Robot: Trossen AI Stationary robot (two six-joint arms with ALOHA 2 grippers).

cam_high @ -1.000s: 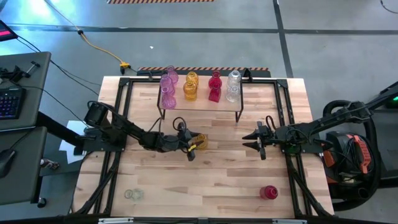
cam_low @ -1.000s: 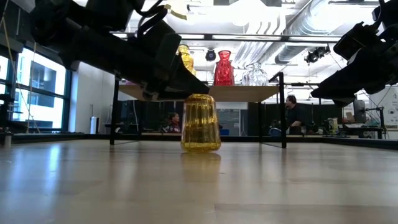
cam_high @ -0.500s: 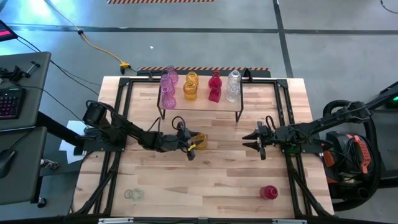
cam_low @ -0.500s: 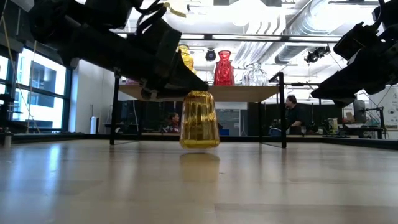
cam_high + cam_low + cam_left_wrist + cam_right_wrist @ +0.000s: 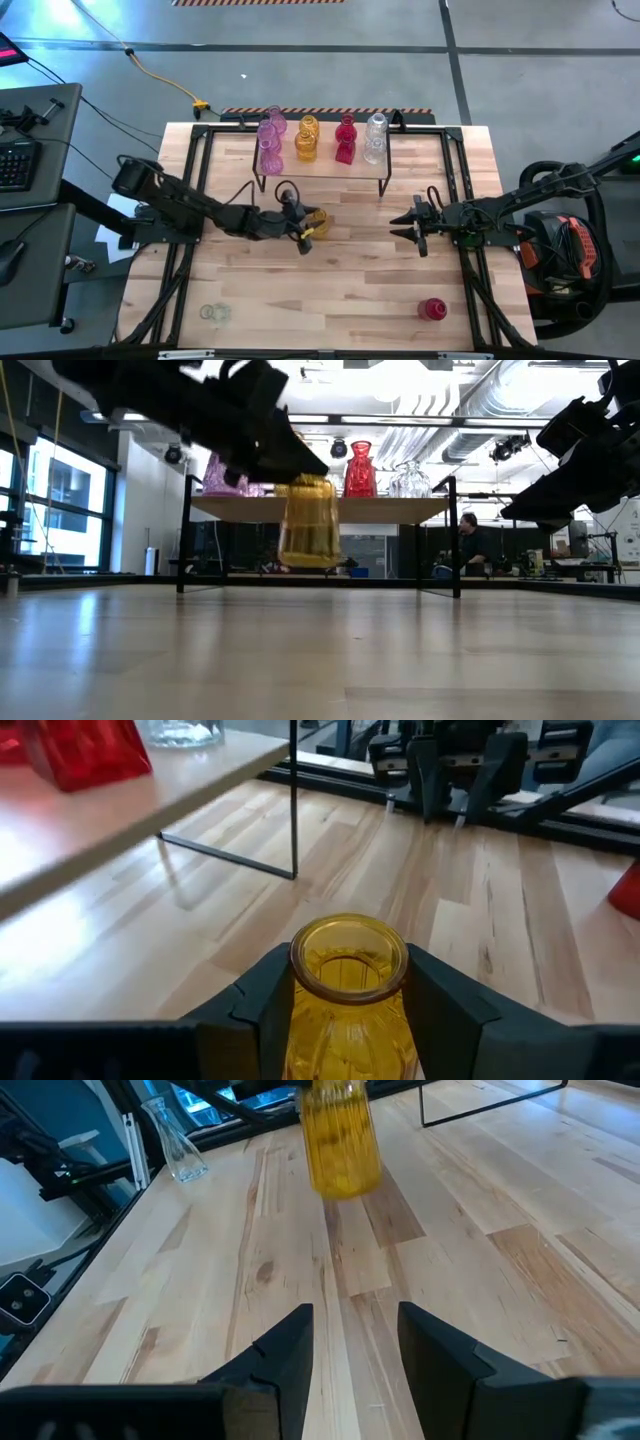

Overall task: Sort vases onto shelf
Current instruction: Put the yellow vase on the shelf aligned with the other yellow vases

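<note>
A yellow-amber ribbed vase (image 5: 308, 520) hangs above the tabletop in front of the shelf, with my left gripper (image 5: 312, 224) shut on it. The shelf (image 5: 320, 172), a light-wood board on black wire legs, stands at the table's far middle. On it stand pink vases (image 5: 268, 140), a yellow vase (image 5: 306, 140), a red vase (image 5: 345, 140) and a clear vase (image 5: 375, 138). My right gripper (image 5: 410, 222) waits open to the right of the held vase, with nothing between its fingers. My left gripper pinches the yellow vase's upper part, just below the open rim (image 5: 348, 960), between its two fingers (image 5: 262, 1000). It comes from the table's left, slanting slightly down. The vase stands about upright in the hold, mouth up, its base (image 5: 310, 563) lifted clear of the table.
A red vase (image 5: 432, 309) sits on the table near the front right. A clear vase (image 5: 213, 313) sits near the front left. Bare wood lies between the two grippers and in front of the shelf's legs (image 5: 455, 540).
My left gripper has gone up with the yellow vase. The vase stood on the table a second ago and now hangs clear of it, its top level with the shelf board. The right arm has kept still.
</note>
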